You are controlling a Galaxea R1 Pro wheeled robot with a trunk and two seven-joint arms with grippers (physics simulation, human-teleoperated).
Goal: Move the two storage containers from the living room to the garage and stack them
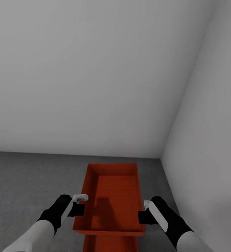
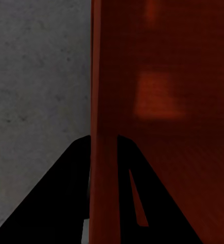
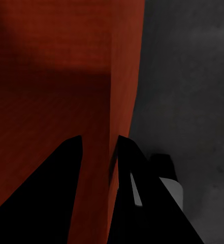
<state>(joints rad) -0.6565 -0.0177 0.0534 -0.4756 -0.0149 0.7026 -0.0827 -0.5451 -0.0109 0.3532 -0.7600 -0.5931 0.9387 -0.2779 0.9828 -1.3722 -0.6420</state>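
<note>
Low in the frame's left, the left gripper (image 1: 81, 204) clenches the left wall of a red-orange bin (image 1: 113, 196); the left wrist view shows its black fingers (image 2: 73, 193) pinching that thin wall from either side. At lower centre the bin is held between both arms above the grey concrete floor (image 1: 28, 182), near the corner where two pale walls (image 1: 94, 70) meet. Directly beneath it, at the bottom edge, the rim of a second bin (image 1: 110, 244) shows. At lower right, the right gripper (image 1: 144, 209) grasps the bin's right wall, one finger (image 3: 56, 188) inside and one outside.
</note>
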